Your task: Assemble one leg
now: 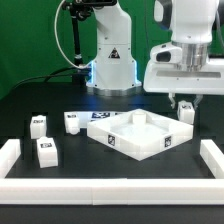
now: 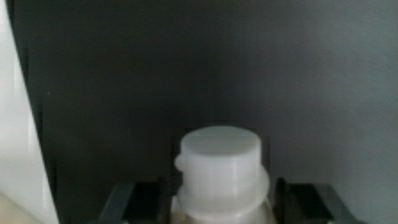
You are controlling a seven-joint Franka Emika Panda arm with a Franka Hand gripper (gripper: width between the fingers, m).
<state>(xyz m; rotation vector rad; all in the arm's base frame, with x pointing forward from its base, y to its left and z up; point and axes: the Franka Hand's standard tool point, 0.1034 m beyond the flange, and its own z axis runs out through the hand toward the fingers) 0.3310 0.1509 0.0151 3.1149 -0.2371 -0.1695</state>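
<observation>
My gripper (image 1: 185, 103) is on the exterior view's right, just right of the large white square panel (image 1: 112, 141). It is shut on a leg (image 1: 186, 113), a small white post with a tag on its side, held flat at the panel's far right corner. In the wrist view the leg (image 2: 221, 160) fills the space between the two dark fingers (image 2: 143, 200) of the gripper (image 2: 222, 208), and its rounded end points away over the dark table. I cannot tell whether the leg touches the table. Three more legs lie at the left: one (image 1: 38, 124), another (image 1: 46, 150) and a third (image 1: 71, 122).
The marker board (image 1: 100, 117) lies flat behind the panel. A low white wall (image 1: 110, 188) runs along the table's front, with side pieces at left (image 1: 9, 155) and right (image 1: 212, 156). The robot base (image 1: 112, 60) stands at the back. A pale strip (image 2: 15, 150) borders the wrist view.
</observation>
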